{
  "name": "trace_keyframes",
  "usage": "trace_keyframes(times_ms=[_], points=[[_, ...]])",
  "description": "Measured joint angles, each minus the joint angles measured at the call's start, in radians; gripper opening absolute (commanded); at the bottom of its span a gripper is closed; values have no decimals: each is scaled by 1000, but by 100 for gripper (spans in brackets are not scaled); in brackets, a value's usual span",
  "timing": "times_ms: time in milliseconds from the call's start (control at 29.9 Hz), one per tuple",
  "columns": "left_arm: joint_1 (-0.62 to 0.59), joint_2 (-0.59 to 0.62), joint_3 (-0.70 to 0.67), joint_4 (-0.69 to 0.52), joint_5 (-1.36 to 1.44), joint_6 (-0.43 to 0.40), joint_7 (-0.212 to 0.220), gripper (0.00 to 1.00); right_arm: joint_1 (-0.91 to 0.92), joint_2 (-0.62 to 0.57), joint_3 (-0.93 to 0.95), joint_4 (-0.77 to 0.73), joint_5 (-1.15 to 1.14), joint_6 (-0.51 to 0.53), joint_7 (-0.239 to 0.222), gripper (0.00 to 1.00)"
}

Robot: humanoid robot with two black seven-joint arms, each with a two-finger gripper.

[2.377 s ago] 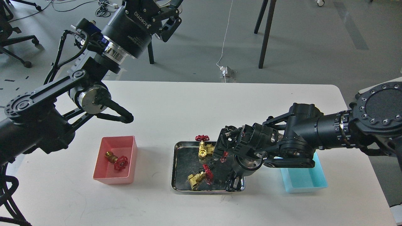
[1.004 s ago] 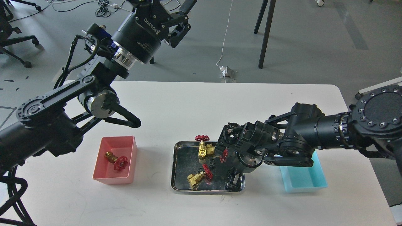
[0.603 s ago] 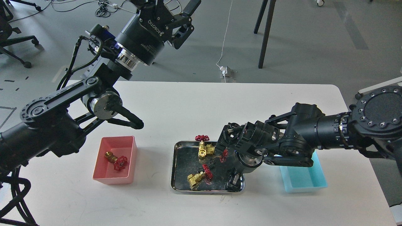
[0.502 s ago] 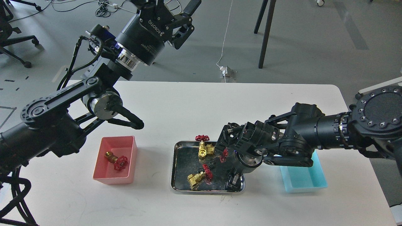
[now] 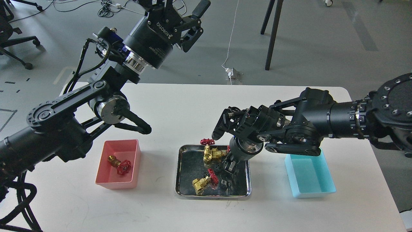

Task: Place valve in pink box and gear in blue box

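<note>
While the right tool (image 5: 229, 165) hangs over the steel tray (image 5: 183, 190) with its dark fingers pointing down among the parts, I cannot tell whether they are released or clenched. A small black gear (image 5: 218, 168) lies in the tray just beside those fingers, between two brass valves (image 5: 212, 154) (image 5: 203, 182). Another valve (image 5: 118, 163) lies in the pink box (image 5: 106, 183). At the bench's right stands the blue box (image 5: 317, 193). High at the top middle, the left tool (image 5: 190, 16) has its fingers spread.
</note>
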Motion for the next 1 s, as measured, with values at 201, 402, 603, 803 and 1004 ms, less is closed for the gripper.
trace_keyframes(times_ms=[201, 402, 603, 803, 1004], points=[[1, -16, 1, 9, 14, 0, 0, 90, 120, -313, 36, 191, 24, 0, -1, 8], [10, -52, 6, 16, 15, 1, 0, 90, 102, -672, -21, 377, -11, 0, -5, 8], [22, -96, 13, 33, 23, 2, 0, 90, -28, -811, -15, 412, -48, 0, -8, 19], [27, -118, 12, 34, 53, 6, 0, 90, -120, -838, 60, 410, -48, 0, -10, 100], [29, -106, 12, 43, 54, 5, 0, 90, -186, -858, 135, 405, -31, -33, -10, 99]])
